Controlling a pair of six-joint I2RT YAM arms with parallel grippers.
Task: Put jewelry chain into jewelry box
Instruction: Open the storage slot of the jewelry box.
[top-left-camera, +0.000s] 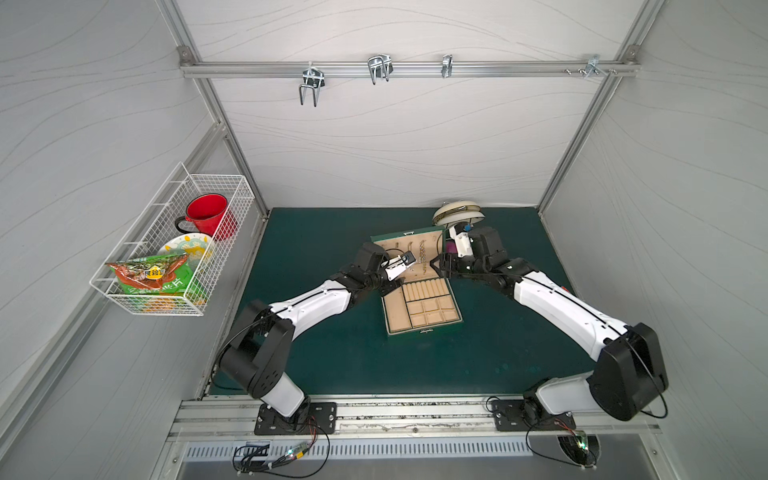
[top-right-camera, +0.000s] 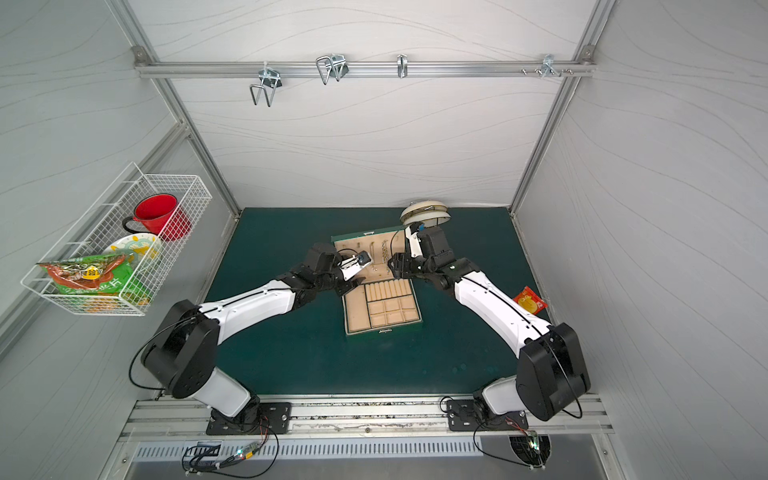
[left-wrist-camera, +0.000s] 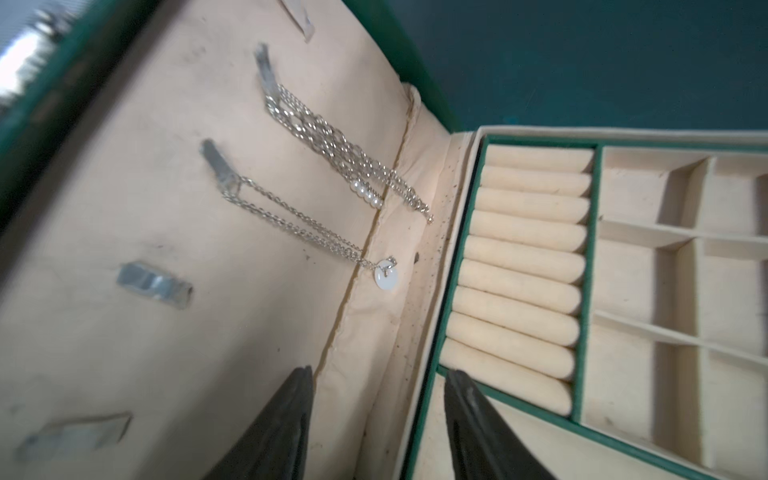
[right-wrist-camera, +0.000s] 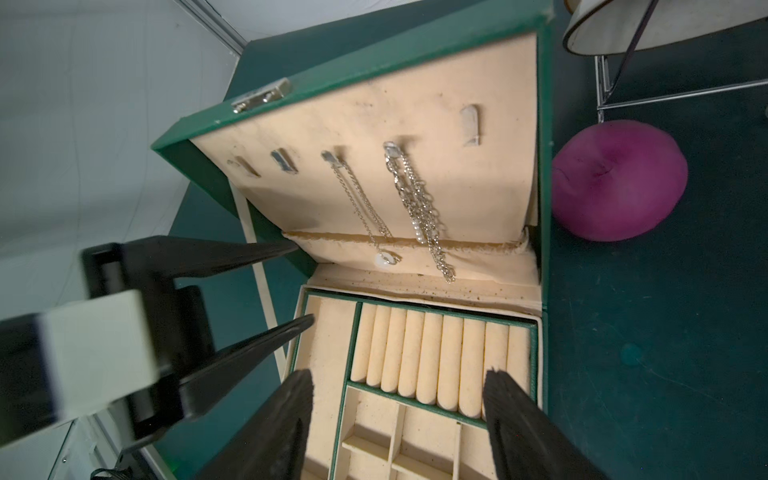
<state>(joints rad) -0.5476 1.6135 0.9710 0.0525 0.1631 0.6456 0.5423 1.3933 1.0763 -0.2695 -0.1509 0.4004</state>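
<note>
Box open on the mat, lid raised steeply so that its lining faces both wrist cameras and its hooks can carry a load; the chain hangs doubled from one hook, draped down the lining, its lower end crossing the pocket seam and lying just above the hinge, outside the pocket; the finer chain with a pale disc hangs from the next hook, beside it and not tangled with it. My left gripper stands at the lid's side near the hinge, jaws partly open and empty; my right gripper hovers over the ring rolls, jaws wide and empty. I judge neither needs a hold, since the hook bears the chain's weight; I judge the placing nearly done, the loose end perhaps wanting a tuck before the lid could close cleanly.
</note>
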